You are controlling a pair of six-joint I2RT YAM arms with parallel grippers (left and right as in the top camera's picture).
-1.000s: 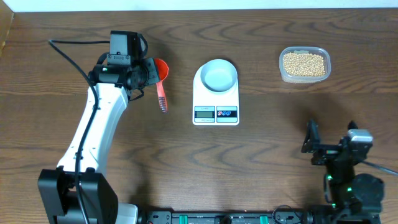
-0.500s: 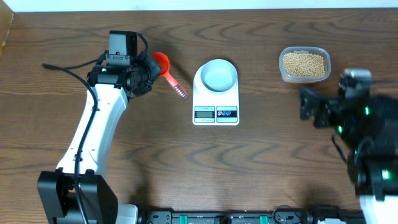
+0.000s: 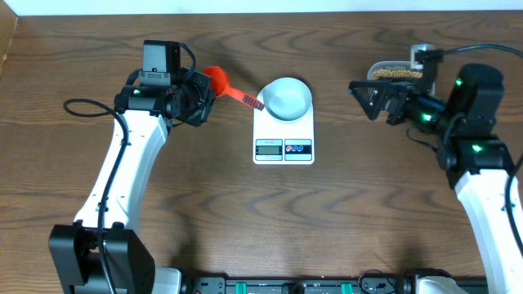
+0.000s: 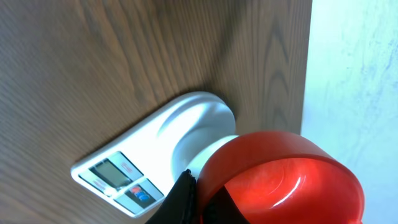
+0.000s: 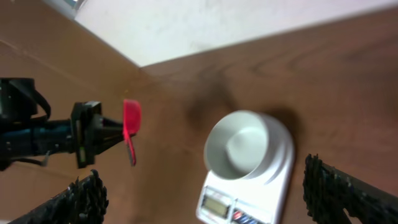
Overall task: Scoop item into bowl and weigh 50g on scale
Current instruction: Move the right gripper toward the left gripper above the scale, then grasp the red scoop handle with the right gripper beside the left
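left end effector (image 3: 203, 93): closed on the red scoop (image 3: 216, 78); my black fingers (image 4: 182, 194) clamp it at the cup end, just left of the scale.

red scoop: in my left grip, cup toward the far side of the bench, handle slanting right toward the bowl. From overhead the handle's tip comes right up to the bowl's left rim; I cannot tell whether it touches. In my left wrist view the glossy cup (image 4: 280, 180) fills the lower right corner.

right end effector (image 3: 368, 98): spread wide, holding nothing. Its two ridged fingers (image 5: 84, 200) sit at opposite bottom corners of my right wrist view. It hangs between the bowl and the tub, pointing left at the bowl.

bowl (image 3: 288, 98): pale blue-white, upright on the far half of the scale. Its inside (image 5: 239, 146) shows only a smooth pale surface.

scale (image 3: 283, 131): flat and white, mid-bench, with the display and the red and blue buttons along its near edge.

display (image 4: 107, 172): digits too small to read.

beans (image 3: 395, 73): a tan-yellow heap in a clear tub (image 3: 376, 69) at the far right of the bench, well apart from the scale. My right arm covers most of it.

bench (image 3: 245, 212): dark wood grain.
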